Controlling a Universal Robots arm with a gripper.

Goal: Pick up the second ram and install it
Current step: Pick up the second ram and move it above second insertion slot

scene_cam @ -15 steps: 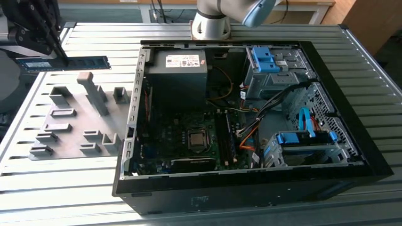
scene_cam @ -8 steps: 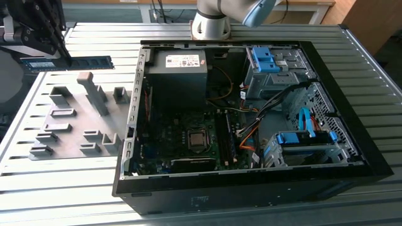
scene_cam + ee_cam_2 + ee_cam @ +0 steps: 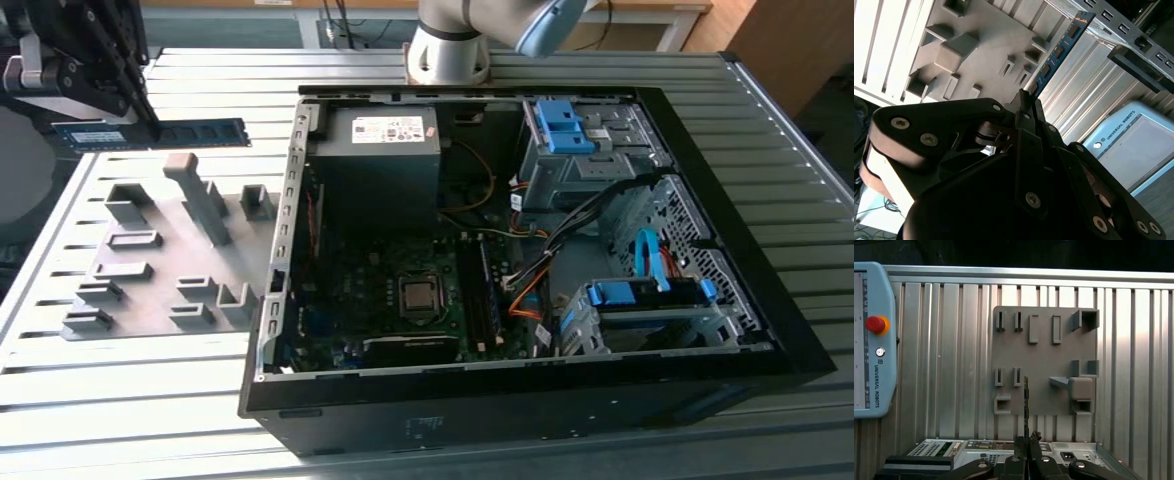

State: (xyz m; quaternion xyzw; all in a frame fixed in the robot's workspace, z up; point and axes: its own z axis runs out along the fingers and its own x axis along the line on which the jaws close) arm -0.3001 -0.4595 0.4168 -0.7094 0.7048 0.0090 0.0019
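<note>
Gripper (image 3: 134,118) pinched tight on second ram (image 3: 167,133), hanging clear above grey holder plate (image 3: 160,215). Carry it level, edge-down, no twisting; grip looks near the middle.

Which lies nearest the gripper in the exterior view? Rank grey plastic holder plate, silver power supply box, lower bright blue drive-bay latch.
From the gripper holding the blue ram stick:
1. Grey plastic holder plate, just below it.
2. Silver power supply box, inside the case.
3. Lower bright blue drive-bay latch, at the exterior view's right.
</note>
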